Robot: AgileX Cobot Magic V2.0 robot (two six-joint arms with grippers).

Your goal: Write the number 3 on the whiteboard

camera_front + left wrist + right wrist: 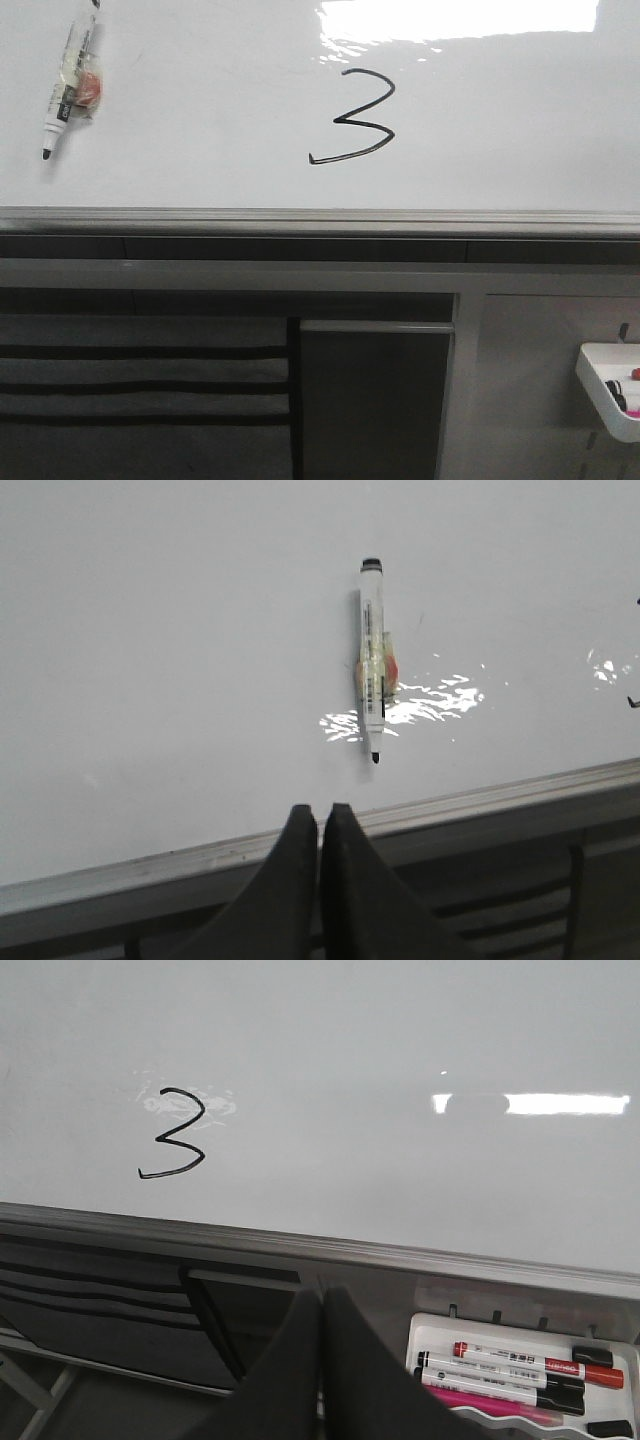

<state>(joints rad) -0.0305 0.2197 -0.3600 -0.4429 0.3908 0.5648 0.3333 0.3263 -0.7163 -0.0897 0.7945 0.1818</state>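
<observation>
Whiteboard (200,120): number 3 (352,117) drawn mid-board, complete. Uncapped marker (68,88) lies at left, top cut off. Left gripper (319,820) and right gripper (321,1305): jaws pressed together, empty. Marker tray (520,1372) partly cropped.

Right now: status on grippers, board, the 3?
Left gripper shut, empty, off the whiteboard. Right gripper shut, empty. Number 3 written. Uncapped marker lies on board, left of numeral.
</observation>
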